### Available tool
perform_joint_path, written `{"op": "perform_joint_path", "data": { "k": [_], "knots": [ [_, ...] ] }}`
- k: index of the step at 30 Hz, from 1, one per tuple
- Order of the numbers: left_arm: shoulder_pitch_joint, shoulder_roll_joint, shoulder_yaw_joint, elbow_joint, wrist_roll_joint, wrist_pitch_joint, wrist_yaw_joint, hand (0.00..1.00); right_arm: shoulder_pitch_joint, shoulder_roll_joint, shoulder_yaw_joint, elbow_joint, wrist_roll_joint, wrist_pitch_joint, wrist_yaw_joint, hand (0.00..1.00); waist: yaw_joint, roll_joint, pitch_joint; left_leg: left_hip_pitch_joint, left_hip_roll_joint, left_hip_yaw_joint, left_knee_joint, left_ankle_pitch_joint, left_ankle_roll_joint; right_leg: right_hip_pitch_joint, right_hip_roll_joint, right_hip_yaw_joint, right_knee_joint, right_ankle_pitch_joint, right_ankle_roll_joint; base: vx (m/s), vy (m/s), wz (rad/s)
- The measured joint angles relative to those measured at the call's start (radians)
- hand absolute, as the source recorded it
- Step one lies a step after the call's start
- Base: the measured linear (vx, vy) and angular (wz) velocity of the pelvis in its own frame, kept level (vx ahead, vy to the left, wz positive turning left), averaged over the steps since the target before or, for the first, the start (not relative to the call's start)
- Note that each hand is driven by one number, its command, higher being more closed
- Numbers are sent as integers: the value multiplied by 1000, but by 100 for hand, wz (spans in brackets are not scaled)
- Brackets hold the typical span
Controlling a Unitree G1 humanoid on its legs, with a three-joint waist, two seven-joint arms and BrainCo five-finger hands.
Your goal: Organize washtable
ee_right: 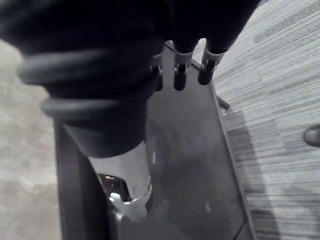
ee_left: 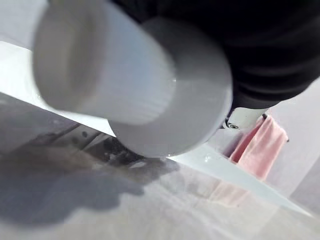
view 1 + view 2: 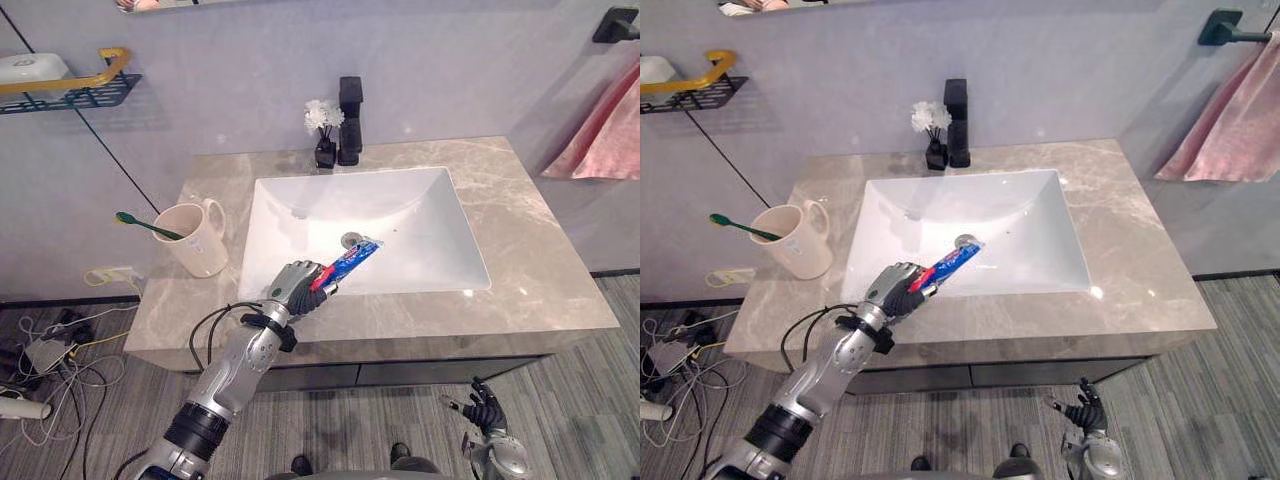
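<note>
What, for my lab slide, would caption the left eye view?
Left hand holds a toothpaste tube over the sink, toothbrush in the cup beside.

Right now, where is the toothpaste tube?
In the left eye view the toothpaste tube is gripped in the robot's left hand over the front left edge of the white sink, its far end pointing toward the drain, right of the cream mug.

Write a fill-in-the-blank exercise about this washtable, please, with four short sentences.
1. The left hand holds the toothpaste tube over the white ____.
2. The toothbrush in the cup has a ____ handle.
3. The hanging towel is ____.
4. The right hand hangs open, ____ the countertop.
Missing words: sink; green; pink; below.
</note>
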Motion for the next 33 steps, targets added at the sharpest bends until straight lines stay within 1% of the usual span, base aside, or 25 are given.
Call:
{"op": "perform_joint_path", "data": {
  "k": [2,4,8,10,11,12,13,16,18,20,22,23,25,26,27,29,31,33],
  "knots": [
    [11,-34,40,-71,-13,1,1,100,66,23,-25,-106,-1,2,17,0,-6,-6,0,-3,-1,10,26,-19,4,2,-2,12,0,2,2,-18,18,-21],
    [12,-53,77,-125,-26,0,2,100,108,29,-42,-185,-3,6,33,0,-7,-8,0,-2,1,26,35,-26,5,-1,-1,30,0,6,2,-25,10,-23],
    [31,-54,130,-197,-43,-2,3,100,158,25,-108,-364,-20,15,62,0,-7,-9,1,6,3,60,61,-49,4,-4,3,67,0,10,2,-42,7,-31],
    [57,-55,149,-234,-43,-4,2,100,177,12,-157,-511,-39,21,83,0,-6,-10,0,6,9,83,67,-55,2,-23,8,95,13,12,1,-41,-10,-32],
    [63,-55,154,-240,-44,-4,1,100,180,10,-170,-549,-39,23,86,0,-6,-12,0,7,10,89,68,-56,1,-27,10,102,15,12,1,-41,-16,-31],
    [76,-55,163,-255,-46,-4,0,100,180,5,-199,-624,-39,23,103,0,-6,-17,0,7,13,101,72,-59,0,-34,13,112,20,12,1,-26,-19,-24],
    [84,-56,167,-264,-56,-5,-2,100,181,-8,-224,-689,-39,22,118,0,-7,-22,1,7,16,105,82,-64,-1,-35,15,117,25,12,1,-26,-20,-20],
    [90,-68,170,-281,-63,-6,-22,100,164,-48,-264,-804,-39,14,138,0,-6,-33,-2,10,16,108,88,-68,1,-34,15,125,31,12,1,-39,-14,-7],
    [99,-72,169,-304,-70,-13,-30,100,125,-76,-265,-858,-38,-8,147,0,-4,-44,-5,11,16,109,92,-72,2,-35,14,129,35,12,1,-61,-12,-5],
    [116,-72,167,-330,-84,-17,-41,100,78,-107,-255,-899,-37,-22,147,0,-2,-48,-8,11,16,109,96,-76,4,-36,14,131,38,12,1,-35,-10,-3],
    [122,-72,160,-339,-99,-29,-43,100,11,-164,-211,-932,-5,-51,146,0,5,-48,-8,11,13,109,97,-76,5,-37,11,131,40,12,1,-43,-8,-2],
    [122,-72,143,-339,-109,-32,-44,100,-55,-217,-151,-934,26,-80,149,0,21,-48,-12,9,12,105,98,-76,5,-39,11,131,40,12,1,-49,-18,5],
    [122,-72,118,-339,-122,-34,-44,100,-137,-261,-59,-933,83,-97,156,0,33,-47,-31,-10,11,87,100,-75,6,-49,10,117,40,12,1,-21,-35,22],
    [116,-72,100,-339,-131,-37,-44,100,-196,-271,-1,-931,128,-114,170,0,44,-45,-36,-25,11,68,109,-73,7,-49,10,99,40,12,1,11,-40,32],
    [112,-72,92,-339,-133,-40,-44,100,-215,-271,18,-929,151,-118,171,0,47,-45,-36,-30,11,61,114,-73,7,-48,10,93,40,12,1,18,-38,32],
    [105,-74,79,-339,-145,-48,-44,100,-256,-271,64,-923,198,-119,172,0,57,-44,-37,-39,11,41,119,-71,9,-44,10,70,40,12,1,11,-34,29],
    [91,-76,56,-339,-163,-49,-41,100,-299,-270,139,-898,260,-119,172,0,75,-45,-37,-41,10,19,119,-70,10,-32,8,41,40,12,1,9,-28,32],
    [69,-75,32,-339,-164,-50,-39,100,-321,-262,191,-863,287,-118,172,0,78,-46,-49,-59,2,-4,118,-64,16,-35,1,15,39,12,1,0,-1,34]
  ]
}}
